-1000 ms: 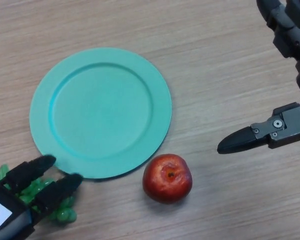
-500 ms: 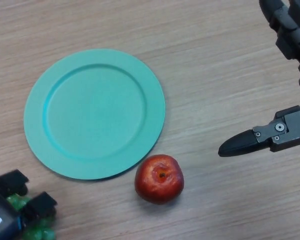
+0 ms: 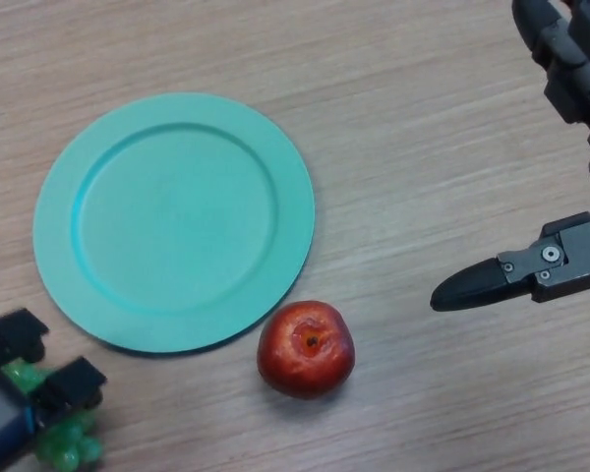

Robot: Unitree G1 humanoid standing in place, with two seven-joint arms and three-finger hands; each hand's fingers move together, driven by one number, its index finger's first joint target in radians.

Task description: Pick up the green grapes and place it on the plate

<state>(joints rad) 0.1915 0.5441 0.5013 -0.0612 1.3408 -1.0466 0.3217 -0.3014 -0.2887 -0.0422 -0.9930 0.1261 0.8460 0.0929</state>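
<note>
Across the whole frame we see the wooden table (image 3: 403,128), and on it, left of centre, the teal plate (image 3: 172,221) lies bare. Along the right edge our right hand (image 3: 531,275) hangs above the wood, one finger stretched straight toward the left, holding nothing. At the bottom left corner our left hand (image 3: 25,379) has its fingers curled round the green grapes (image 3: 64,444), just below the plate's rim. Below centre, the red apple (image 3: 306,349) sits just beside the plate's lower right rim.
</note>
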